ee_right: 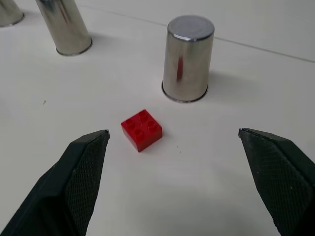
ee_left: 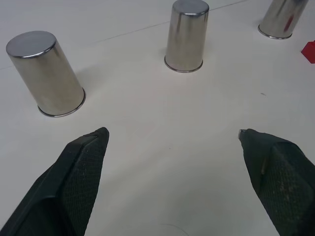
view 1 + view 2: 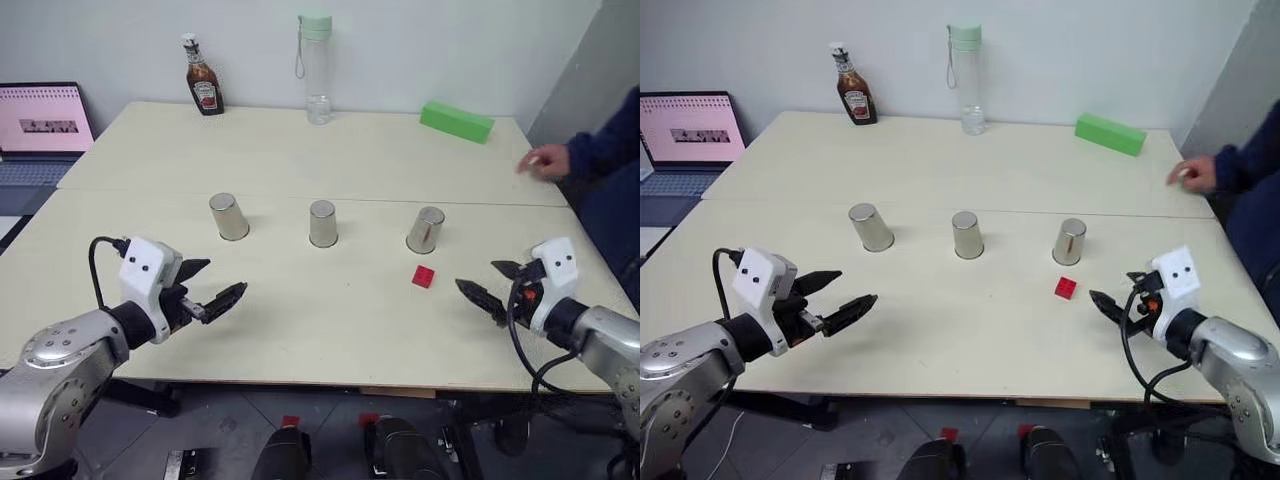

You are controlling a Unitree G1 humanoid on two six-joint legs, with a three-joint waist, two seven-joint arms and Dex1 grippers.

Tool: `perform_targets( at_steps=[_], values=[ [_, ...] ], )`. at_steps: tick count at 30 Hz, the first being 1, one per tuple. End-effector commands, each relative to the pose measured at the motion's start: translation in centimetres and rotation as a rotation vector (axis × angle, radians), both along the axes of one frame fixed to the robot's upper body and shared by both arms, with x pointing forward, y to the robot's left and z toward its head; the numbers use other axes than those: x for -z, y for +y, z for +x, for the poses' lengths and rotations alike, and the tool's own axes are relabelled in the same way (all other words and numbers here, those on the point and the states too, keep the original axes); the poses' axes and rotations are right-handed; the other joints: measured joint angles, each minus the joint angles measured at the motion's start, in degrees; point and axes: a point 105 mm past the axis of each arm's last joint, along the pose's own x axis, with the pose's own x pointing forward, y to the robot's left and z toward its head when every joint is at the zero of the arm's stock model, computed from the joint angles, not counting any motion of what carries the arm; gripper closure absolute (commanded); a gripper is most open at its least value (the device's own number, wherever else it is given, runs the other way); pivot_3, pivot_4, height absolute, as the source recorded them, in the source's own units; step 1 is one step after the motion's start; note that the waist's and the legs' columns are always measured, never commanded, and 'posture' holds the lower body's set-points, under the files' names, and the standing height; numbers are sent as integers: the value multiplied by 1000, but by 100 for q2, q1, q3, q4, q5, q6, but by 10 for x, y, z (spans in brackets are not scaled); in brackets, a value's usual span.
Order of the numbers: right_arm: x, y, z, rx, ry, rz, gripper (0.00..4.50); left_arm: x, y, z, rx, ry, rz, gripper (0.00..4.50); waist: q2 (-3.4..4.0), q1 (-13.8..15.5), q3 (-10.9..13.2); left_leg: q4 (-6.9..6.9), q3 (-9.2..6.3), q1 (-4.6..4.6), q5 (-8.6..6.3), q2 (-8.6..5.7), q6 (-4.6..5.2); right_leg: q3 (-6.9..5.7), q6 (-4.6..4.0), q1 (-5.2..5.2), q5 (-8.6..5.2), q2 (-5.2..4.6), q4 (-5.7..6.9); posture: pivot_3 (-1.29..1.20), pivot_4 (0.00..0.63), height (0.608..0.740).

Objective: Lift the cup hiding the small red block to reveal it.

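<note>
Red block in the open, just ahead of the right hand.

Both hands spread open and empty, hovering above the tabletop (image 3: 300,330). Small red block (image 1: 141,129) uncovered, ahead of the right hand (image 3: 490,285) and slightly to its inner side, just short of the nearest cup (image 1: 188,58). That cup upright on its rim, apart from the block, beyond the right hand. Middle cup (image 3: 323,223) and far cup (image 3: 229,216) ahead of the left hand (image 3: 218,283), the far cup nearer it. No cup over the block yet, so no lift due; right hand nearest.
</note>
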Motion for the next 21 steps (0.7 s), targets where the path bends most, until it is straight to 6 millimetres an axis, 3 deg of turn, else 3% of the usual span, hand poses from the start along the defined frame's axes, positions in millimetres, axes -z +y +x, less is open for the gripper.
perform_targets(
  at_steps=[1,21],
  values=[
    [-9,7,-3,-25,-30,12,28,-11,2,3,13,-48,21,0,0,1,0,0,-1,0,0,0,0,0,0,0,0,1,0,0,150,740],
    [-10,12,1,-54,-37,19,28,-11,0,6,16,-70,4,0,0,4,0,4,4,-1,0,-4,0,4,2,0,1,-11,1,0,150,740]
  ],
)
